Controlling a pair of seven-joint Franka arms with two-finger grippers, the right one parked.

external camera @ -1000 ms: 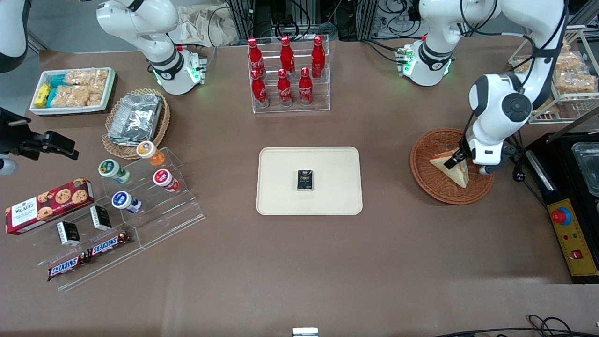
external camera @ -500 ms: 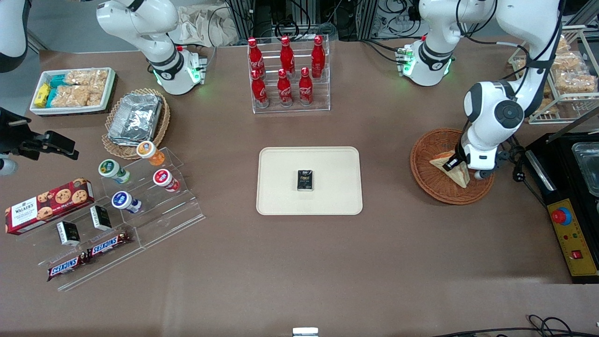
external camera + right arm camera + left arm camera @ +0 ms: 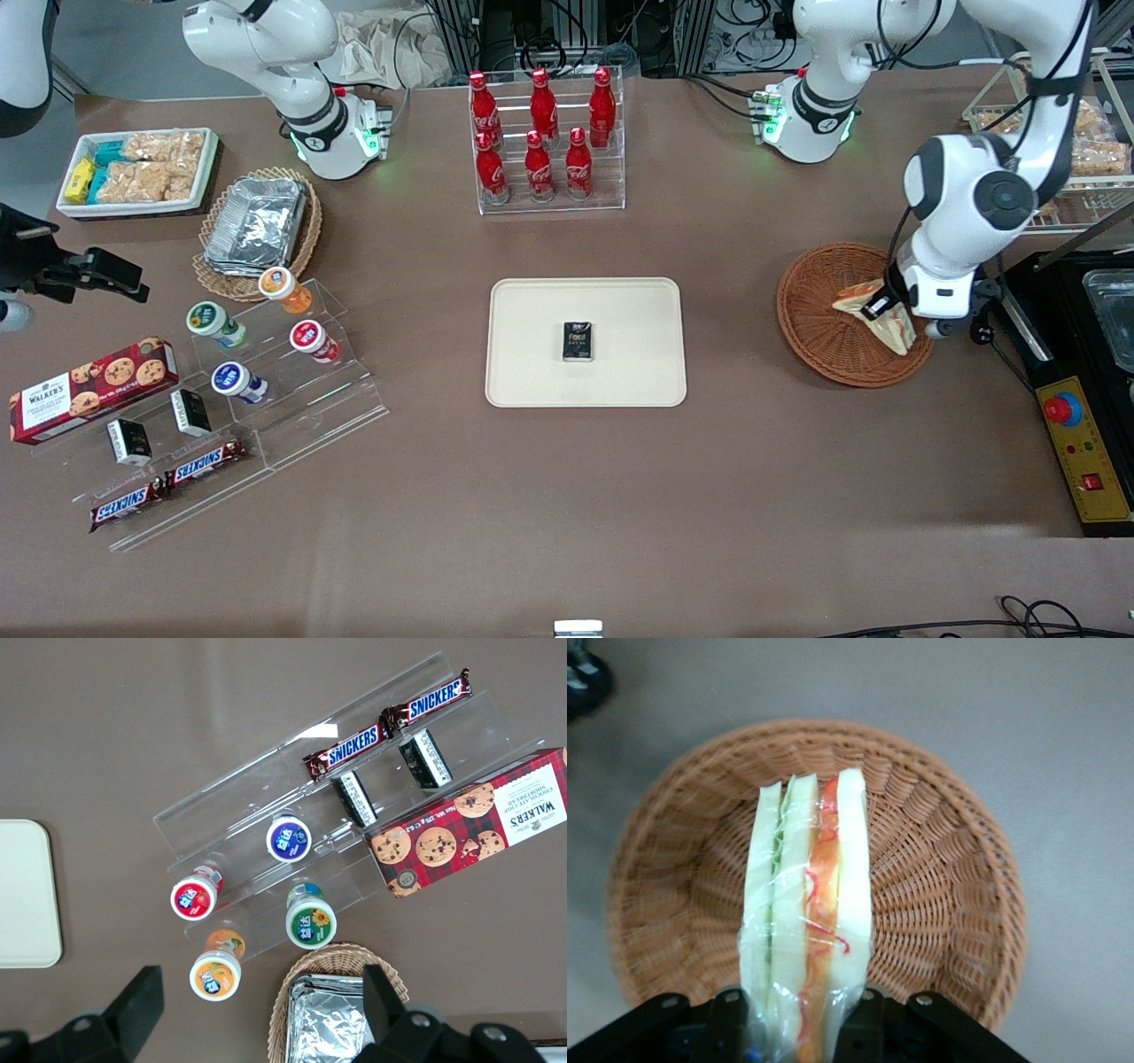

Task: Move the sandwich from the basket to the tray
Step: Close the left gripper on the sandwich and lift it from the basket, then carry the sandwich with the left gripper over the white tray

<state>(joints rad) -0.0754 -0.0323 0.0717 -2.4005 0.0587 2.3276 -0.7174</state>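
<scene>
The left arm's end effector (image 3: 880, 306) is hanging over the basket (image 3: 819, 341), toward the working arm's end of the table (image 3: 567, 496). Its two fingers (image 3: 726, 1014) are pressing on either face of the sandwich (image 3: 806, 921), so it is clamped on the wedge. In the wrist view, the sandwich is standing on edge between the fingers, wrapped in clear film, with its pale bread slices and green, orange and red filling layers facing the camera. The woven reddish-brown basket (image 3: 939, 895) is lying directly below the end effector, and the sandwich is showing in front of the basket's floor; whether the sandwich is touching the weave or is just above it cannot be told from these views. In the front view, the sandwich (image 3: 886, 317) is sitting over the part of the basket nearest the arm's wrist, partly hidden by the wrist housing.

Well apart from the end effector, toward the middle of the table, the cream tray (image 3: 532, 354) is lying flat with a small black box (image 3: 578, 342) on it. Farther from the front camera than the tray, a clear rack of red bottles (image 3: 542, 133) is standing. Near the parked arm's end of the table, a paler wicker basket with a foil container (image 3: 257, 221) is resting.
</scene>
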